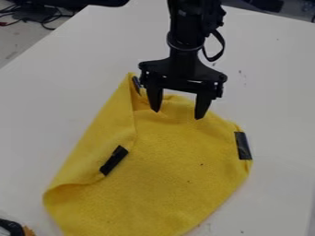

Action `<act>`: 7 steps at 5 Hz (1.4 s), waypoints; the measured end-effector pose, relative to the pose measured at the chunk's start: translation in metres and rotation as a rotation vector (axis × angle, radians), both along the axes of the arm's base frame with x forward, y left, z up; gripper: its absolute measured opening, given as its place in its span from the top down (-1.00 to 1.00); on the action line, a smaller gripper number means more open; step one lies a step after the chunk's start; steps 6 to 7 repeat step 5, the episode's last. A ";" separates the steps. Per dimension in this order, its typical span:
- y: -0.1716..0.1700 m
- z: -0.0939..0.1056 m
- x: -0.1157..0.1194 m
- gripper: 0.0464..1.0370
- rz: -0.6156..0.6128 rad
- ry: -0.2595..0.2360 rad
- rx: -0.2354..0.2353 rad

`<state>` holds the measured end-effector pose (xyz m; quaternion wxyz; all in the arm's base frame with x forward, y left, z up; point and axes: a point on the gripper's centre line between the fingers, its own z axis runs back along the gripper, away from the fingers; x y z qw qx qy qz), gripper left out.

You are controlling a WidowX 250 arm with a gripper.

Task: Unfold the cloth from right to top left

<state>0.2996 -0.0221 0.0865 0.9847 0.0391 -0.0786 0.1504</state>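
Observation:
The yellow cloth (184,170) lies on the white table, its lower end reaching the bottom edge of the view. A flap along its left side is folded over the rest, with a black strip (113,160) at the flap's corner. Another black strip (243,145) sits at the cloth's right edge, and a third (136,85) at the upper left corner. Over the cloth's upper edge hangs the black gripper (177,115), its two fingers apart and pointing down, with no cloth visibly pinched. Whether the fingertips touch the cloth cannot be told.
The white table (55,101) extends around the cloth. A dark object with an orange part (28,231) stands at the bottom left corner. Cables (42,18) lie on the floor beyond the table's left edge.

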 end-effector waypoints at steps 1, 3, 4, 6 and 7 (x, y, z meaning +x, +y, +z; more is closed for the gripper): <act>-0.006 -0.002 0.006 -0.92 -0.012 0.098 0.059; -0.006 -0.002 0.005 -0.92 -0.008 0.103 0.062; -0.007 -0.002 0.005 -0.92 -0.010 0.103 0.062; -0.007 -0.002 0.005 -0.92 -0.010 0.103 0.062; -0.007 -0.002 0.005 -0.92 -0.010 0.103 0.062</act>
